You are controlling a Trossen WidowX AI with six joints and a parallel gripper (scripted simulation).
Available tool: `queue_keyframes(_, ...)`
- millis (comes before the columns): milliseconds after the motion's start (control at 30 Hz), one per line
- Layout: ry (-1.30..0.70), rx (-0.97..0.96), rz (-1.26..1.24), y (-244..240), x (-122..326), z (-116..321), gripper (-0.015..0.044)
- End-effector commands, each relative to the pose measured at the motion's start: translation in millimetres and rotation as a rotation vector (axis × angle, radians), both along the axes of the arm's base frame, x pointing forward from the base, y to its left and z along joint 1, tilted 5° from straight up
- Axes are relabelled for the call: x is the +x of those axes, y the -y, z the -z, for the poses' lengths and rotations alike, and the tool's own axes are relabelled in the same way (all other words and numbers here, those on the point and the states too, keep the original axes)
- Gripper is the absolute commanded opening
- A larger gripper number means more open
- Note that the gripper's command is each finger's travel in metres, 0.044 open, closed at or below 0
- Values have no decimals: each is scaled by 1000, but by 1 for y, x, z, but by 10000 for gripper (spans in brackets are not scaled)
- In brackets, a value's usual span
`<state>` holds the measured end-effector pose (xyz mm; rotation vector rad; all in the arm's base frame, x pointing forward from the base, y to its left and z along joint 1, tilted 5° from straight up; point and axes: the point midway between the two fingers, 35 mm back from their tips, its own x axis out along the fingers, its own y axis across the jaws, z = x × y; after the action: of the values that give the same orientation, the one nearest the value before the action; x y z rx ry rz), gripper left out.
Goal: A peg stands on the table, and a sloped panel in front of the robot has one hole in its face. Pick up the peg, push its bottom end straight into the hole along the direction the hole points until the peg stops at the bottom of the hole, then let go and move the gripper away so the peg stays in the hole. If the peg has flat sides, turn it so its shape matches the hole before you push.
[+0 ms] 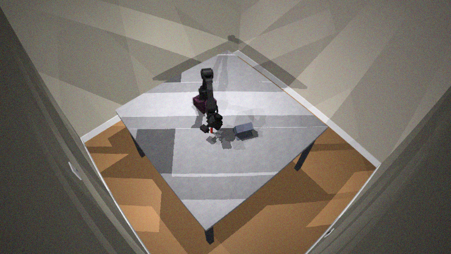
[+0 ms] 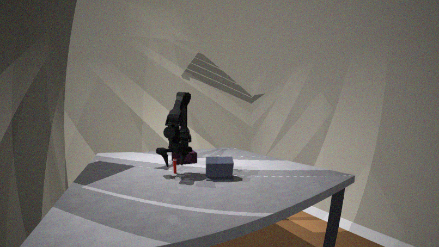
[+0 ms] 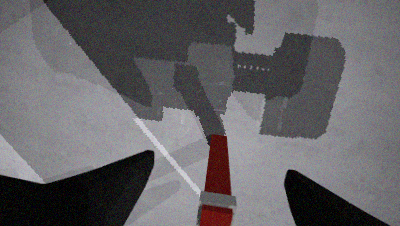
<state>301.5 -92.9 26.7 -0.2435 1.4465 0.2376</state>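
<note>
A slim red peg point(image 1: 211, 130) point(image 2: 174, 168) point(image 3: 218, 167) with a grey band near its top stands upright on the table. It looks flat-sided in the wrist view. My gripper point(image 1: 211, 127) point(image 2: 174, 165) point(image 3: 218, 167) is open and points down, with one finger on each side of the peg's upper part. Gaps show between the peg and both fingers in the wrist view. The blue-grey sloped panel block point(image 1: 243, 127) point(image 2: 219, 168) stands to the right of the peg in the top and exterior views. Its hole is not visible in any view.
The dark purple arm base point(image 1: 200, 102) point(image 2: 191, 157) sits behind the gripper on the grey table point(image 1: 214, 186) point(image 2: 147, 196). The arm's shadows fall around the peg and the block. The block is the nearest obstacle beside the gripper.
</note>
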Motion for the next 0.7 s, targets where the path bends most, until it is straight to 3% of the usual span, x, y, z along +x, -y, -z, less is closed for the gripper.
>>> queue_keyframes(0,1,0,0,0,0,0,309)
queue_keyframes(367,1,0,0,0,0,0,20)
queue_keyframes(667,1,0,0,0,0,-3,0)
